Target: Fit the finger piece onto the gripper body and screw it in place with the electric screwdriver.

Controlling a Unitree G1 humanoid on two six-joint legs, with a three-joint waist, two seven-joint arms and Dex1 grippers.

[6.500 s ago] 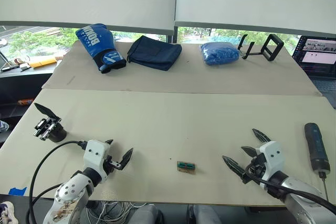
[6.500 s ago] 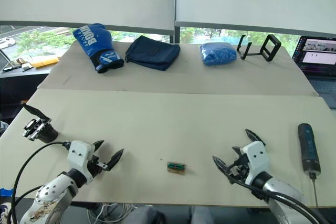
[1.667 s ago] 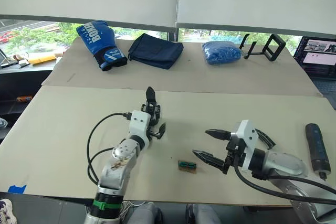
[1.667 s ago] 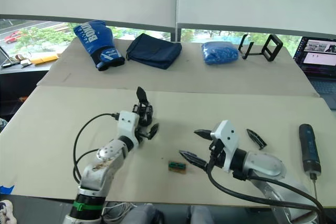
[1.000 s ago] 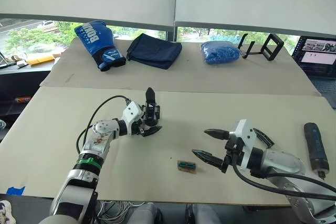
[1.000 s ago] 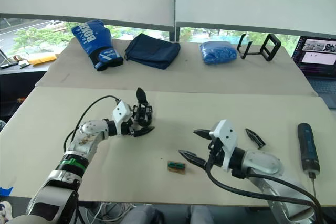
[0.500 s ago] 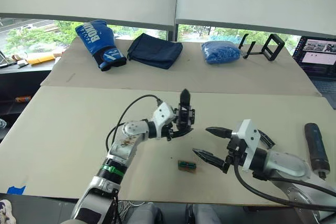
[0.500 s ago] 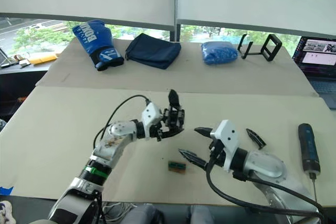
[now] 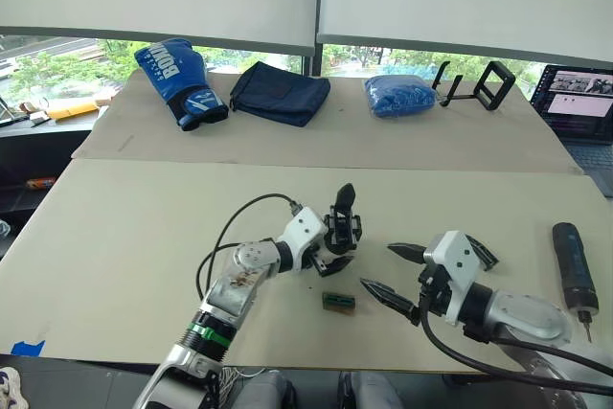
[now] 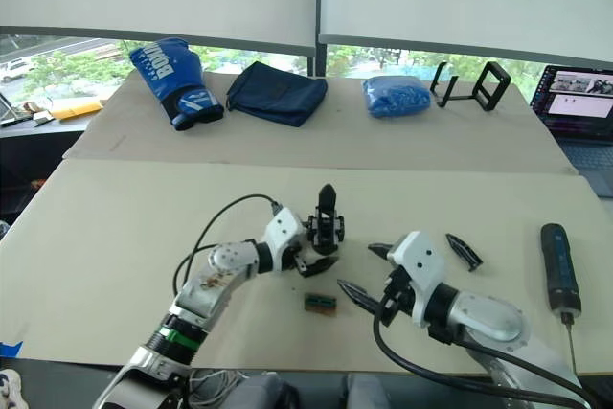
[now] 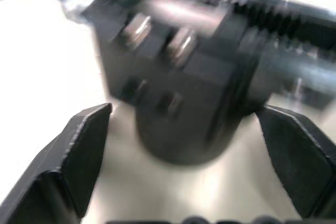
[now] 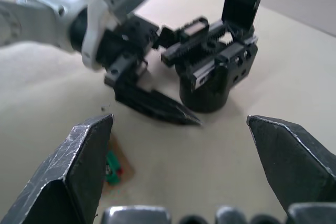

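Mid-table, well off every edge: gripper body (image 9: 342, 227) between spread left hand (image 9: 329, 254), right hand (image 9: 397, 271) spread nearby.

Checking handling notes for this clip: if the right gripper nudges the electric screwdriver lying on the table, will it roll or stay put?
The electric screwdriver has a round cylindrical handle lying flat on the table, so it would probably roll sideways. It looks rigid, and its thick handle likely outweighs the thin bit, so it may pivot.

Both arms end in white wrist housings carrying a gripper each, left gripper (image 9: 329, 258) and right gripper (image 9: 394, 273), with tapered black fingers, grey metallic forearms, black cables looping alongside, and a green band on the left forearm.
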